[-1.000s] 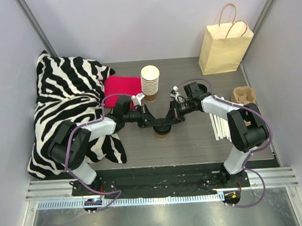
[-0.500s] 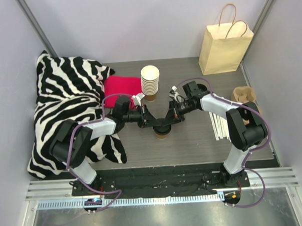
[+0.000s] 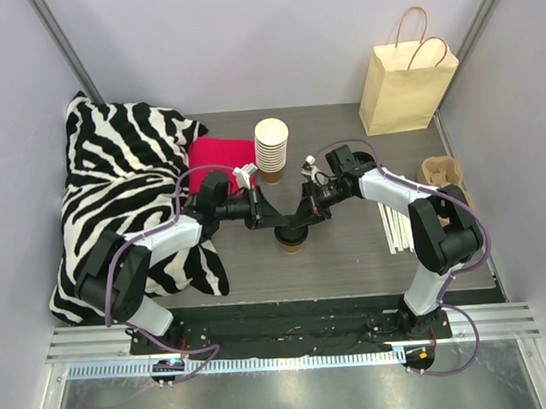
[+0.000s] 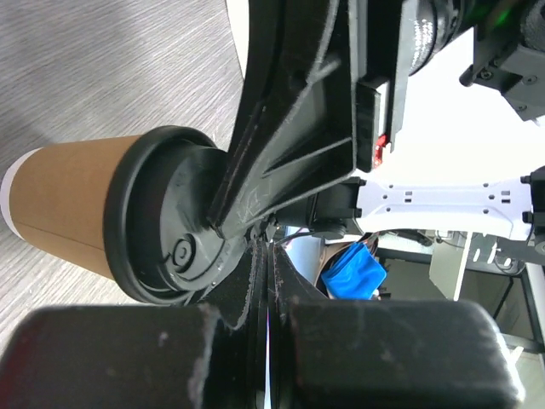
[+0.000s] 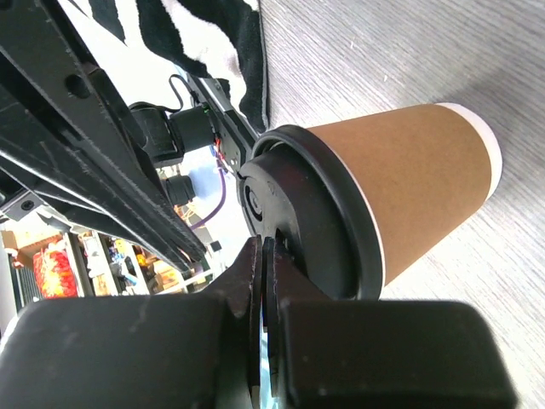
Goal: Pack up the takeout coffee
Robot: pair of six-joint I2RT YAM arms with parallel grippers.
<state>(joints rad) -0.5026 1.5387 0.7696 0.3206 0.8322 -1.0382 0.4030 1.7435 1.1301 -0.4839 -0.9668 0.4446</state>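
left gripper (image 3: 279,223): fully closed, holding nothing, tip on lid (image 4: 166,247) | right gripper (image 3: 306,219): same | risk: uneven push tips takeout coffee (image 5: 409,187)

zebra blanket (image 3: 118,175) left | cup stack (image 3: 271,148) upright | paper bag (image 3: 404,88) back right

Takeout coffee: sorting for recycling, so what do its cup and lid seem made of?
The takeout coffee has a matte brown body that looks like paper, white at the base rim. Its lid looks like black moulded plastic, slightly glossy, with raised rings.
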